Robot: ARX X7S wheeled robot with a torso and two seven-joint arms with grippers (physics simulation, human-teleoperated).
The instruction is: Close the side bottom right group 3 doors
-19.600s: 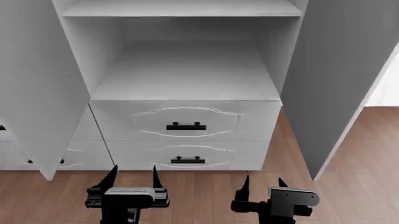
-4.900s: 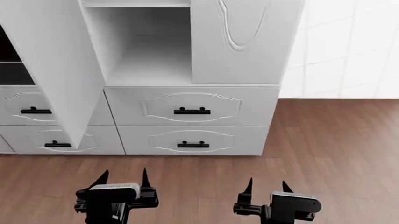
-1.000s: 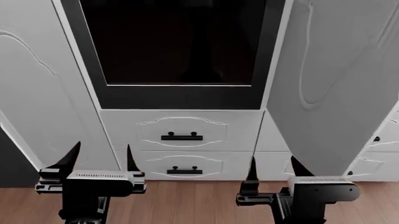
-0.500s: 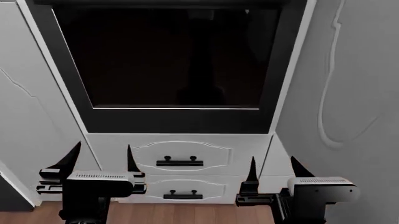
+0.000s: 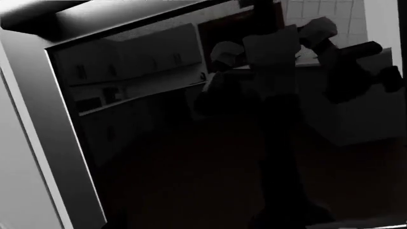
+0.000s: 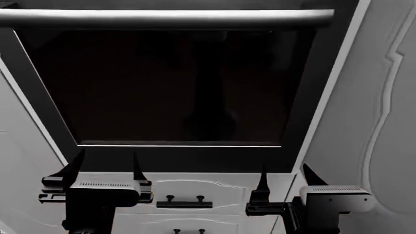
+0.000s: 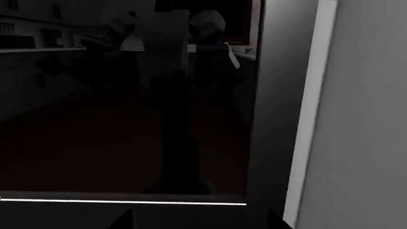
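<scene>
A tall white door (image 6: 383,122) with a curvy raised outline stands swung out at the right of the head view, to the right of the black glass oven door (image 6: 175,87). It also fills the pale side of the right wrist view as the door (image 7: 369,124). Another white door panel (image 6: 19,165) lies along the left edge. My left gripper (image 6: 108,152) and right gripper (image 6: 284,166) are both open and hold nothing. They hang in front of the oven's lower frame, and the right one is just left of the open door's edge.
The oven's grey bar handle (image 6: 162,18) runs across the top. Below the oven sits a short white drawer front with a black bar handle (image 6: 184,201), and a second drawer under it. Both wrist views face the dark oven glass (image 5: 222,143), which mirrors the robot.
The head view has moved closer. The oven glass now fills most of it, the drawers have slid down, and the right door looms larger. Both grippers keep their pose.
</scene>
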